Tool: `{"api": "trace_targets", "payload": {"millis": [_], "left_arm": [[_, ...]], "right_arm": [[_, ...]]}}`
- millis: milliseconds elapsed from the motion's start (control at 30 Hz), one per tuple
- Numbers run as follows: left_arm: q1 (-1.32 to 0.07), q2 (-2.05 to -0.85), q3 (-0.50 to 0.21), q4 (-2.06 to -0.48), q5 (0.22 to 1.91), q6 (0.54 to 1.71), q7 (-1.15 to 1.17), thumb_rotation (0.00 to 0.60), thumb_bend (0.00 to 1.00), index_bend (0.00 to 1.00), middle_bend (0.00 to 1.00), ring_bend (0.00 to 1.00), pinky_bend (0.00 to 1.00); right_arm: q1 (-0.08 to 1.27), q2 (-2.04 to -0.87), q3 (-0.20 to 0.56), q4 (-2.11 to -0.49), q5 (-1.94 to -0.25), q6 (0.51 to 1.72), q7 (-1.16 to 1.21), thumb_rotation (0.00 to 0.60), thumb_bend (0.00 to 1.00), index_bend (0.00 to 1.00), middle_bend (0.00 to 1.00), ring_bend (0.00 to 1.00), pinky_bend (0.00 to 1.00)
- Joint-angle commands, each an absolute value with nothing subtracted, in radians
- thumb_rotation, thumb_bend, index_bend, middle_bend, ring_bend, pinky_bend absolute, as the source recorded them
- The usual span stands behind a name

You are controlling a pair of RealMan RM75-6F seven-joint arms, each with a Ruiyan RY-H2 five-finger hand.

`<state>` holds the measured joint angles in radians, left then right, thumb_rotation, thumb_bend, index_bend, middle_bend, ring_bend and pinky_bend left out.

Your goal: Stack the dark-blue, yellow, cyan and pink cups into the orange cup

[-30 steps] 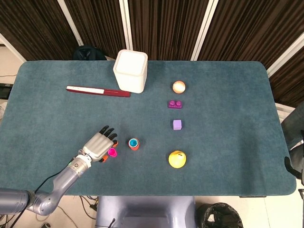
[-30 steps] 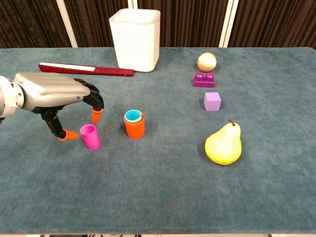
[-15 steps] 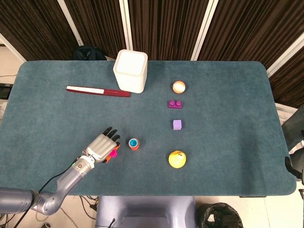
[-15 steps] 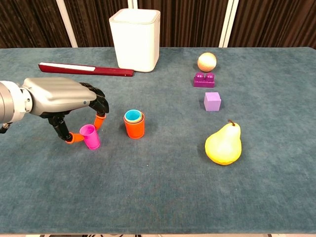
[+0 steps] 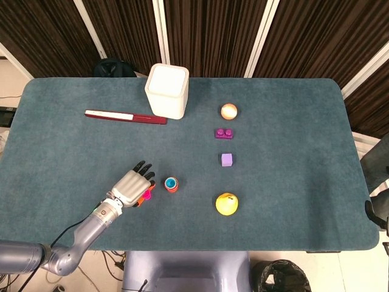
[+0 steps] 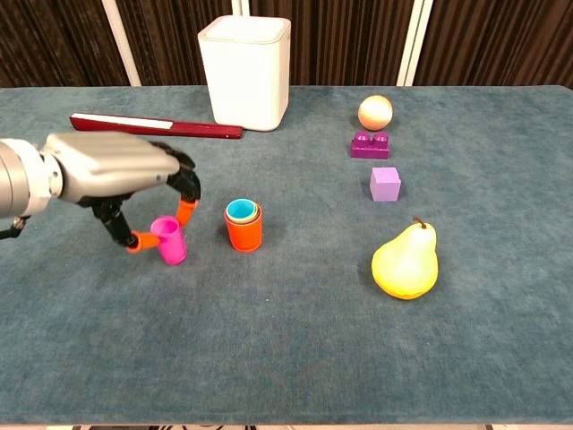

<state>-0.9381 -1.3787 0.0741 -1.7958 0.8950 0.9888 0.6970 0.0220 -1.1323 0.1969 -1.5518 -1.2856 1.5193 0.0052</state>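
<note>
L hand [image 6: 116, 170] holds the pink cup [image 6: 168, 240], pinched btwn orange-tipped fingertips [image 6: 186, 212] on its far side and another tip on the near-left side. Cup looks slightly tilted; can't tell if its base is on the cloth or just off it. In head view the hand [image 5: 130, 187] covers most of the cup, only a sliver of pink [image 5: 146, 195] showing at its 4 o'clock edge.

Orange cup [image 6: 243, 229] stands upright just at the pink cup's 3 o'clock, apart from it, w/ cyan cup [image 6: 239, 210] nested inside and a yellow rim showing around that; dark-blue one can't be made out. From above the stack [image 5: 171, 184] sits near table [image 5: 292, 182] centre, toward the front.

Elsewhere: pear [image 6: 406, 260] at 3 o'clock of the stack, well apart. Purple cube [image 6: 385, 184] behind the pear, magenta brick [image 6: 370, 144] behind that, small ball [image 6: 375, 112] just past the brick. White bin [image 6: 244, 59] at 12 o'clock of the stack, far side. Red-and-white flat stick [image 6: 157, 125] lies left of the bin.

R hand not visible in either view.
</note>
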Motion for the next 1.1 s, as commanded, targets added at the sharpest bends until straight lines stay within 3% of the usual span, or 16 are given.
{"api": "trace_targets", "payload": {"millis": [33, 467, 1100], "left_arm": [[-0.937, -1.364, 0.057, -1.809, 0.91, 1.004, 0.69, 0.6, 0.36, 0.49, 0.2, 0.0, 0.0], [-1.023, -1.357, -0.064, -1.837, 0.83, 0.972, 0.728, 0.6, 0.36, 0.49, 0.2, 0.0, 0.0], [-1.091, -1.434, -0.081, -1.794, 0.707, 0.958, 0.798, 0.6, 0.36, 0.49, 0.2, 0.0, 0.0]], "right_arm": [[0.022, -1.132, 0.197, -1.551, -1.285, 1.519, 0.005, 0.6, 0.42, 0.04, 0.0, 0.06, 0.0], [0.024, -1.135, 0.196, -1.552, -1.286, 1.517, -0.002, 0.6, 0.42, 0.04, 0.0, 0.06, 0.0], [0.021, -1.132, 0.198, -1.552, -1.285, 1.52, 0.006, 0.6, 0.42, 0.04, 0.0, 0.06, 0.0]]}}
